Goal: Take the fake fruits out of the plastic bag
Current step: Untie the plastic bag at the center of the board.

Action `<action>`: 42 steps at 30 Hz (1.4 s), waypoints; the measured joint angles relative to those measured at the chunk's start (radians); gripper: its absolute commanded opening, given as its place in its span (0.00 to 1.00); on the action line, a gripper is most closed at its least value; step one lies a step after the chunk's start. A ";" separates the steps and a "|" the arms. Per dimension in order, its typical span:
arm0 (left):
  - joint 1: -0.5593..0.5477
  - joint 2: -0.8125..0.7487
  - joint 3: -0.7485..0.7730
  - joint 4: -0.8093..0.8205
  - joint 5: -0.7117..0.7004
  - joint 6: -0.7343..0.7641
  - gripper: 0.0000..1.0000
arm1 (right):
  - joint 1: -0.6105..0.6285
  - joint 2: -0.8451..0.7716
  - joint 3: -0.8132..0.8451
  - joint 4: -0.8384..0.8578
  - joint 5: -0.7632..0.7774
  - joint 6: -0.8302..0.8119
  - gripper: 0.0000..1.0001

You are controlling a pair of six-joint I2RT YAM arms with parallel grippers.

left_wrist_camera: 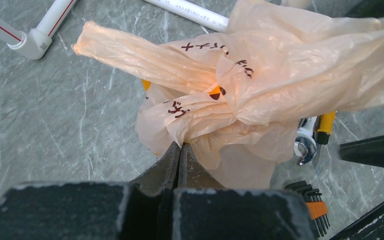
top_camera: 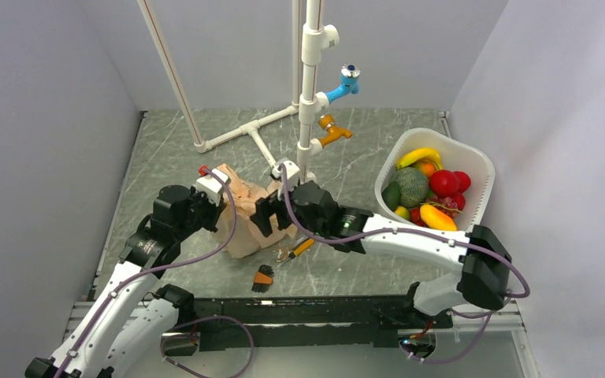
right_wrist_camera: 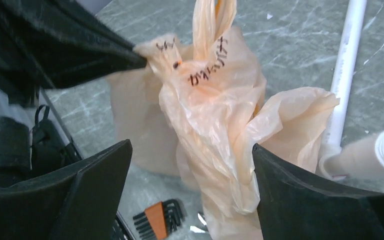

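Left arm (top_camera: 118, 291) reaches forward from its base at bottom left, elbow bent, left hand (left_wrist_camera: 180, 147) with fingers (left_wrist_camera: 167, 165) pressed flat together, pinching a fold of the plastic bag (left_wrist_camera: 260, 95). Right arm (top_camera: 410, 236) runs from bottom right in toward centre (forearm roughly level, wrist pointing left), right hand (right_wrist_camera: 192, 165) with fingers (right_wrist_camera: 95, 190) spread wide apart, not gripping anything. The two hands sit near each other, facing.

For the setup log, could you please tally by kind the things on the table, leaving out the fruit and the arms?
plastic bag: 1
white basket: 1
hex key set: 1
yellow-handled tool: 1
wrench: 1
pipe stand: 1
taps, a blue tap and an orange tap: 2
Total: 8
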 measured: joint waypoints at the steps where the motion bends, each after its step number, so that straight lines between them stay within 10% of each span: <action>1: 0.000 0.000 0.000 0.000 0.000 0.000 0.00 | 0.002 0.018 0.023 -0.004 0.010 -0.003 0.89; 9: 0.000 -0.003 0.000 0.000 0.000 0.000 0.00 | 0.009 0.190 0.192 -0.080 0.158 0.005 0.84; 14: 0.000 -0.029 -0.002 0.000 -0.006 0.000 0.00 | 0.010 0.233 0.200 -0.135 0.273 0.039 0.47; 30: -0.001 -0.091 -0.005 0.000 -0.217 -0.025 0.00 | -0.026 -0.010 -0.145 -0.038 0.306 0.087 0.06; 36: -0.001 -0.113 -0.006 0.002 -0.208 -0.017 0.54 | -0.031 -0.031 -0.154 -0.024 0.211 0.061 0.06; 42: 0.001 -0.161 -0.023 0.040 -0.019 -0.002 0.69 | -0.041 -0.014 -0.133 -0.026 0.142 0.048 0.06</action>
